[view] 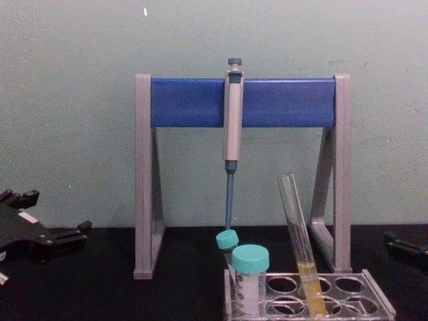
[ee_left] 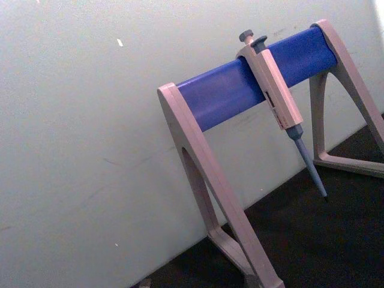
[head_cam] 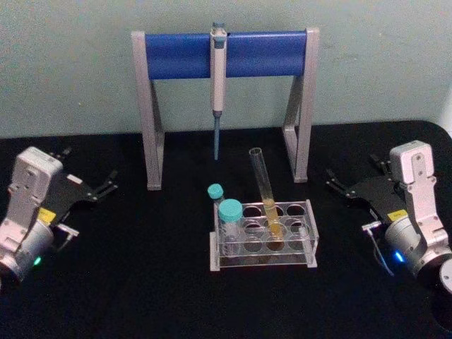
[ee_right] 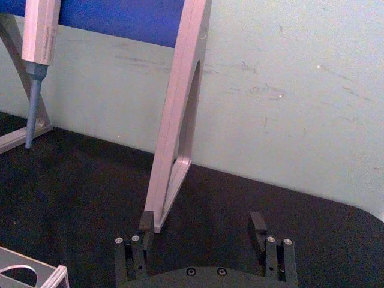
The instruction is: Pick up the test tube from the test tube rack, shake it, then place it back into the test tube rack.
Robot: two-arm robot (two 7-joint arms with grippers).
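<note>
The test tube (head_cam: 265,189), long clear glass with yellow-orange liquid at its bottom, leans in a back-row hole of the test tube rack (head_cam: 261,260). The chest view shows the test tube (view: 300,239) tilted to the left in the rack (view: 378,302). My left gripper (head_cam: 108,182) is held open above the black table, far to the rack's left. On the far right my right gripper (head_cam: 335,181) is also open and holds nothing. Its two fingers stand wide apart in the right wrist view, the right gripper (ee_right: 201,225) facing the stand's leg, with a corner of the rack (ee_right: 42,277) nearby.
A grey-and-blue pipette stand (head_cam: 224,54) rises behind the rack, with a pipette (head_cam: 218,78) hanging from its bar. Two teal-capped tubes (head_cam: 229,215) stand in the rack's left end. Open black table lies between each gripper and the rack.
</note>
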